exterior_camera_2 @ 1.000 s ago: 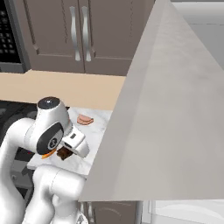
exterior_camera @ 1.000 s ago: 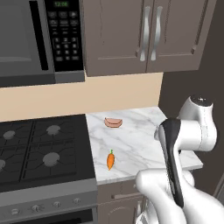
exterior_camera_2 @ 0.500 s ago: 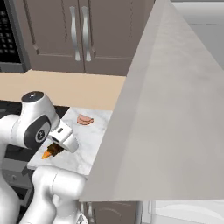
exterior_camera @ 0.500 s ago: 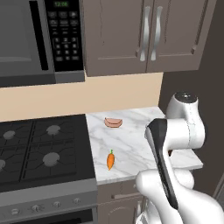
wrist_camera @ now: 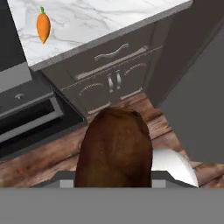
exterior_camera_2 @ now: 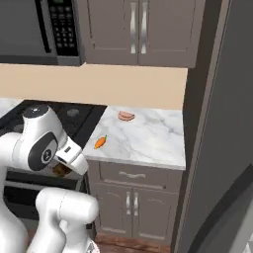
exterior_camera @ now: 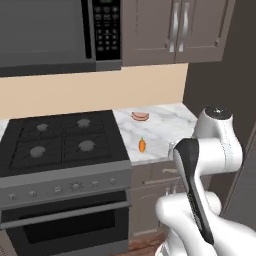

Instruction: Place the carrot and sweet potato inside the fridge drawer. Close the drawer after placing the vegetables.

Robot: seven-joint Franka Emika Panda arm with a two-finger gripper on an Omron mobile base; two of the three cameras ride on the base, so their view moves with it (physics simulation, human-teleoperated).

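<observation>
The small bright-orange carrot (exterior_camera: 142, 145) lies on the white marbled counter (exterior_camera_2: 148, 138), near a pink-tan curved food piece (exterior_camera_2: 126, 116). The gripper (exterior_camera_2: 63, 169) holds its fingers clamped on the dark brown, rough-skinned sweet potato (wrist_camera: 114, 148).

Flat, even rendered light fills all views, with no glare. The white-grey marble counter (exterior_camera_2: 148, 136) at frame centre is bright; the dark oven front (exterior_camera: 65, 220) at lower left is dim. Edges look soft.
</observation>
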